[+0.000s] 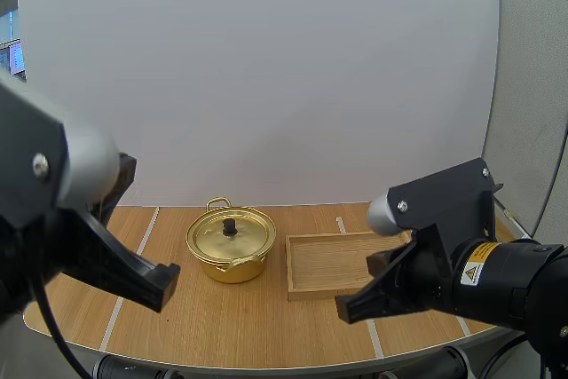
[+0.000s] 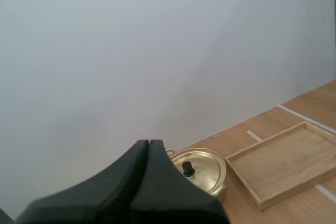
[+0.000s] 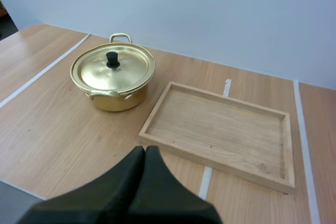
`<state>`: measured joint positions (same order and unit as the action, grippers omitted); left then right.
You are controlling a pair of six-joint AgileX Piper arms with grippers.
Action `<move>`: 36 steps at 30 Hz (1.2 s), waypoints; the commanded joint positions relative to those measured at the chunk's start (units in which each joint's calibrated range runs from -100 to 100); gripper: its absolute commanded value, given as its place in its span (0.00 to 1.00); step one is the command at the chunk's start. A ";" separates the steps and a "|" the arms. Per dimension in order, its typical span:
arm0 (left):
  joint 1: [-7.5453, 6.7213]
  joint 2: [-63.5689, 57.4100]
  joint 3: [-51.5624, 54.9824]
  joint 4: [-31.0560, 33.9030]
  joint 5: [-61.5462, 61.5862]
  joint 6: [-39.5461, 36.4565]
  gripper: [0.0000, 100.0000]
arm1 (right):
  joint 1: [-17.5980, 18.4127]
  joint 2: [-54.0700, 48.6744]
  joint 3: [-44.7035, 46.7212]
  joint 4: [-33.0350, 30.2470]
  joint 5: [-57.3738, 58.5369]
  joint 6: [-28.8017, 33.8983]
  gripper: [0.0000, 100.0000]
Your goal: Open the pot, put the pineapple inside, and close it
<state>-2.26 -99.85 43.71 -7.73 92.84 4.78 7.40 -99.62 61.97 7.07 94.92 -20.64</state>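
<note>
Table (image 1: pixel 266 326), lidded pot (image 1: pixel 230 243) beside tray (image 1: pixel 328 264), left tool (image 2: pixel 148 142), right tool (image 3: pixel 145 149) closed

The lid (image 1: pixel 222 239) hides the pot's (image 1: pixel 232 270) inside. The right arm (image 1: pixel 497 280) covers the wooden tray's (image 1: pixel 324 264) near right corner.

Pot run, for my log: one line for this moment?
round gold metal pot: black-knobbed lid on | flat wooden tray: beside pot | left gripper: shut | right gripper: shut

Lidded pot (image 3: pixel 113 75) beside wooden tray (image 3: pixel 218 132)
</note>
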 commanded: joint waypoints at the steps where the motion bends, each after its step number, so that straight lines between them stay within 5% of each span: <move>1: 0.00 -0.15 4.69 4.37 -6.71 -5.99 0.00 | -0.28 -0.38 0.04 -2.62 -8.60 -0.57 0.00; 12: 0.00 -0.15 23.24 5.47 -41.42 -9.21 0.00 | -0.28 -0.38 2.97 -4.67 -36.55 -0.57 0.00; 23: 0.00 -0.15 39.73 5.47 -77.12 -8.38 0.00 | -0.28 -0.38 19.46 -7.07 -61.87 -0.57 0.00; 31: 0.00 -0.15 49.90 5.47 -88.00 -8.71 0.00 | -0.55 -0.38 28.84 -9.59 -69.55 -0.57 0.00; 36: 0.00 -0.15 54.55 5.47 -89.48 -8.71 0.00 | -3.76 -0.38 32.02 -8.86 -71.12 -0.57 0.00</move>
<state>-2.26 -99.73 96.66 -2.97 6.16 -3.81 5.70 -99.62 92.30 -2.17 27.02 -20.76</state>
